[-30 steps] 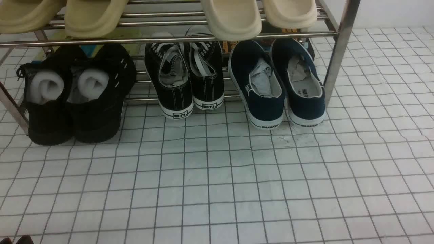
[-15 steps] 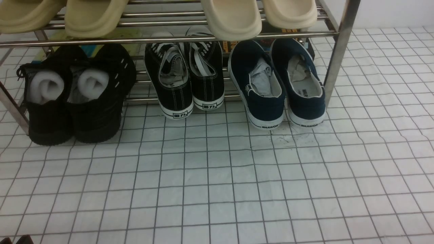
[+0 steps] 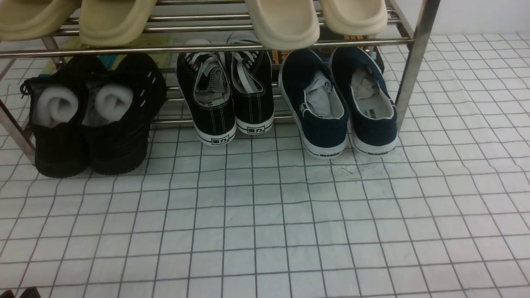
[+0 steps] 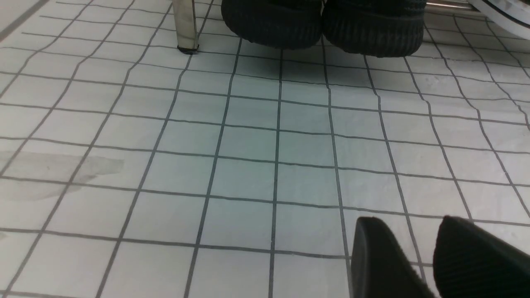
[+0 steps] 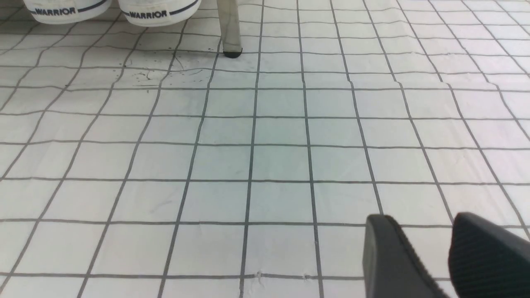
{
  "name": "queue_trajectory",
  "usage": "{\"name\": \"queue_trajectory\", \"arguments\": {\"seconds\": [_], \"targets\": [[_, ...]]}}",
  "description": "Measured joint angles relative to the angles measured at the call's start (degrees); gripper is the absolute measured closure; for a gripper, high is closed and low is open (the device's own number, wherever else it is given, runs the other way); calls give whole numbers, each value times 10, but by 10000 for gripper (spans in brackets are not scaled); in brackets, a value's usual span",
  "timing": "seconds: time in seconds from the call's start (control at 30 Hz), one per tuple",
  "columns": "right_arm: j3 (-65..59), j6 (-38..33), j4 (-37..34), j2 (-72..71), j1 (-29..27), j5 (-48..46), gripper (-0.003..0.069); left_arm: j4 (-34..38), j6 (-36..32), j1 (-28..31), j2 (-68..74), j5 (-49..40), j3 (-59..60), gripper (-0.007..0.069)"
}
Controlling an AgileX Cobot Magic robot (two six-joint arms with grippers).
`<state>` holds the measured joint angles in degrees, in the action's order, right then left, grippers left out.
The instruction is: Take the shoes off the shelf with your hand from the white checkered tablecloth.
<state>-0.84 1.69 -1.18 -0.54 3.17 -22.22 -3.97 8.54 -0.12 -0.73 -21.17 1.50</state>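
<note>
A plain, pale wall (image 3: 484, 15) stood at the back, filling the front view's upper right corner. The light was pale and diffuse, faintly greenish in the middle of both wrist views, with pinkish patches towards their edges.

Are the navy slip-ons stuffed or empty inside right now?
Stuffed: crumpled paper shows in the openings of both navy slip-ons.

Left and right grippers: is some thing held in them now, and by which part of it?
Nothing is held: the black left gripper and the black right gripper each have only a bare gap between the fingertips.
</note>
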Motion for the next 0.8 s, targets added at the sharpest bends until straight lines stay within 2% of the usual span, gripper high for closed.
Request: {"name": "queue_trajectory", "arguments": {"seconds": [0.33, 0.4, 0.53, 0.6, 0.8], "targets": [[0, 4, 0, 0, 0, 1, 420, 0, 0, 0, 0, 0, 0, 384], [0, 34, -45, 0, 0, 2, 420, 0, 0, 0, 0, 0, 0, 384], [-1, 135, -190, 0, 0, 1, 420, 0, 0, 0, 0, 0, 0, 384], [-3, 161, -245, 0, 0, 1, 420, 0, 0, 0, 0, 0, 0, 384], [-4, 172, -306, 0, 0, 0, 420, 0, 0, 0, 0, 0, 0, 384]]}}
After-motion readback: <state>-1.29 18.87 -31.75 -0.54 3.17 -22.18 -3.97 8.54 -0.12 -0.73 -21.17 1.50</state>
